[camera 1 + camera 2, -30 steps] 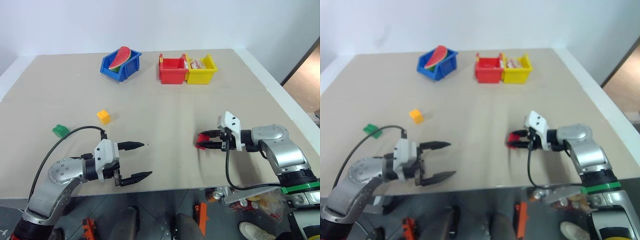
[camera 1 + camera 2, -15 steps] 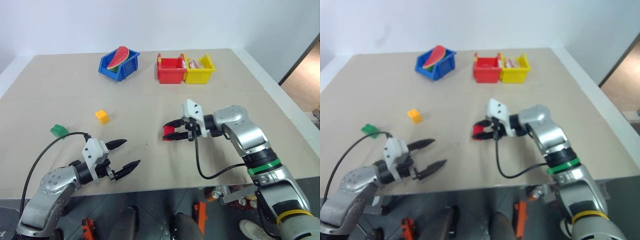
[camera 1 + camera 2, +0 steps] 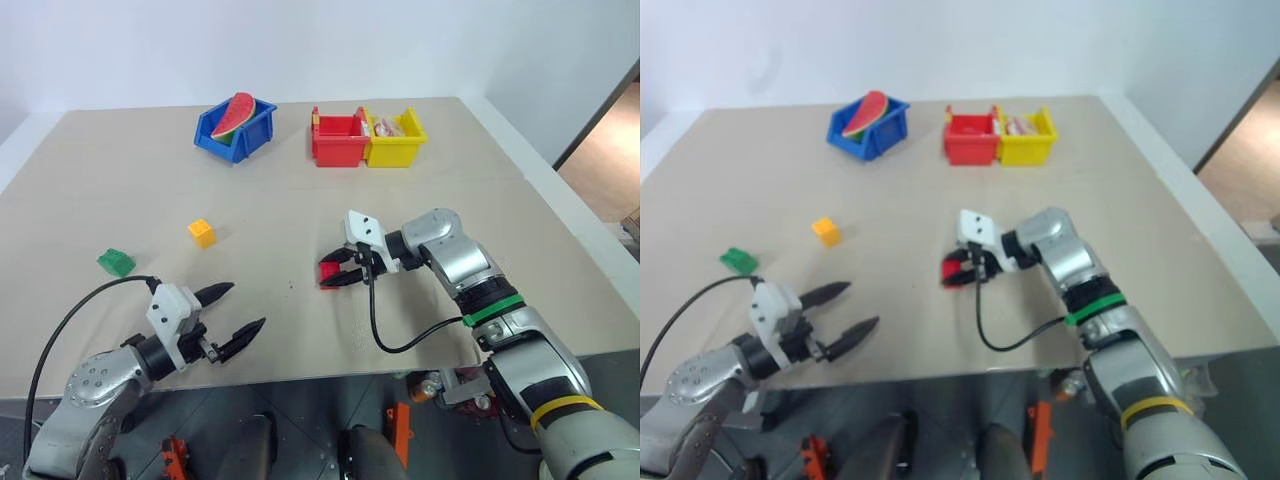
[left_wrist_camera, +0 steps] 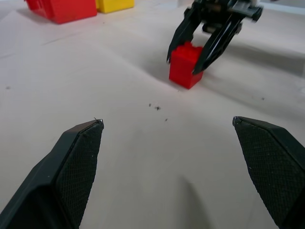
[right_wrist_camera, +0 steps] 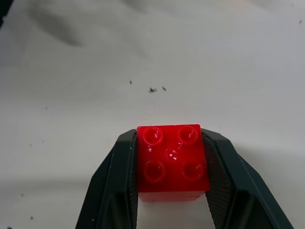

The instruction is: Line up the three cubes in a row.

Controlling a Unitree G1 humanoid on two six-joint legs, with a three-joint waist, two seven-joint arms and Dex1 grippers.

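My right gripper (image 3: pixel 328 274) is shut on the red cube (image 5: pixel 172 162), with a black finger on each side. The cube hangs low over the table's middle, and I cannot tell whether it touches the surface. The left wrist view also shows the red cube (image 4: pixel 185 71) between those fingers. The yellow-orange cube (image 3: pixel 202 232) sits on the table to the left, apart from the others. The green cube (image 3: pixel 116 262) lies farther left and nearer me. My left gripper (image 3: pixel 247 305) stands open and empty near the front edge, pointing toward the red cube.
At the back stand a blue bin (image 3: pixel 262 122) holding a watermelon slice, a red bin (image 3: pixel 335 152) and a yellow bin (image 3: pixel 397 152) side by side. The table's front edge (image 3: pixel 330 378) runs just below both arms. Bare tabletop lies between the cubes.
My right gripper has carried the red cube leftward toward the table's middle. My left gripper has drawn back to the left, toward the front edge, and has stayed open.
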